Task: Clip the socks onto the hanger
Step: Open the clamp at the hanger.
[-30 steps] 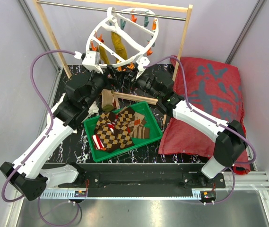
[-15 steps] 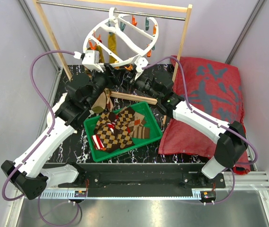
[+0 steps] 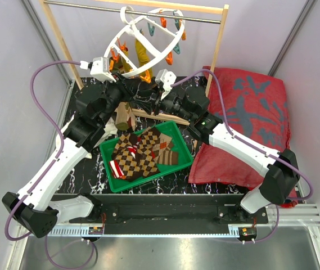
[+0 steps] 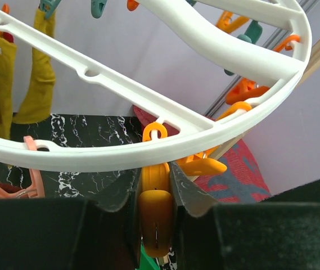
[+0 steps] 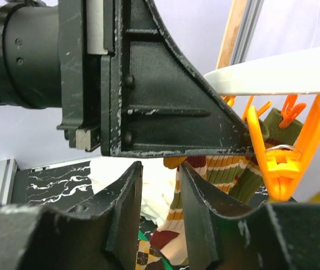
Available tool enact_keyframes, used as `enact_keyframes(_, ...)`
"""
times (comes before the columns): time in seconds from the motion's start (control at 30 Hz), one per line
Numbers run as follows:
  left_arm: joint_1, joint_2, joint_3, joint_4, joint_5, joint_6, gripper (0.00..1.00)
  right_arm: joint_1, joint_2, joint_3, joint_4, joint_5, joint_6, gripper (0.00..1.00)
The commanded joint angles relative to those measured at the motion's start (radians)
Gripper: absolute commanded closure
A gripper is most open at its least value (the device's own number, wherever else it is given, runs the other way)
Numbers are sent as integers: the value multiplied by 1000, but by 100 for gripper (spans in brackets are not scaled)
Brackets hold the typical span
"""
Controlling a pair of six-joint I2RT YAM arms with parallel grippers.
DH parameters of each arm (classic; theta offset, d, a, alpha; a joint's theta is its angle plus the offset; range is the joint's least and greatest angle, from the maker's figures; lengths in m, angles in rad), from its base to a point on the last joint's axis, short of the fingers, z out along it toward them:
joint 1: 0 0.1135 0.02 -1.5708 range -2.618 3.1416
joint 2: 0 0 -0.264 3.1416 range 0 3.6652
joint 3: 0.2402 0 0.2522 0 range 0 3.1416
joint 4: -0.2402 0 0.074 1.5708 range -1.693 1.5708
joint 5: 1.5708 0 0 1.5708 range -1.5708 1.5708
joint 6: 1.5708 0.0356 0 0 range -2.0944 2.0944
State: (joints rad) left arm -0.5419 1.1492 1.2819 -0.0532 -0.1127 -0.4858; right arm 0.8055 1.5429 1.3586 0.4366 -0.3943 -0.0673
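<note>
Grey-walled booth, black marble table w/ tray of socks. Left gripper closed on orange clip on hanger. Right gripper part open, can't tell if holding anything.

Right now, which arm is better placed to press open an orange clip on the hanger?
Left. The left gripper has a finger on each side of an orange clip under the hanger ring; the right gripper has no clip between its fingers.
</note>
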Motion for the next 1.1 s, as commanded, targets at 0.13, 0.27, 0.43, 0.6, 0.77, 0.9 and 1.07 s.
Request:
enact_keyframes(0.13,17,-11,20,18,30,-65,91,11,-46,-15,60,5,-22,51)
enact_keyframes(0.27,19,-11,19,6,41,-89,91,11,-26,-24,120,41,-2,45)
enact_keyframes(0.43,19,-6,7,10,47,-108,91,12,-4,-23,172,66,30,45)
enact_keyframes(0.6,19,-8,2,27,59,-115,91,11,9,-24,194,106,44,53)
enact_keyframes(0.77,19,-8,0,29,68,-105,91,11,19,-24,209,123,61,68)
enact_keyframes(0.9,19,-26,-12,32,64,-76,87,12,20,-27,208,123,90,84)
enact_keyframes(1.07,42,-49,-26,50,105,-21,62,9,5,-41,205,144,121,98)
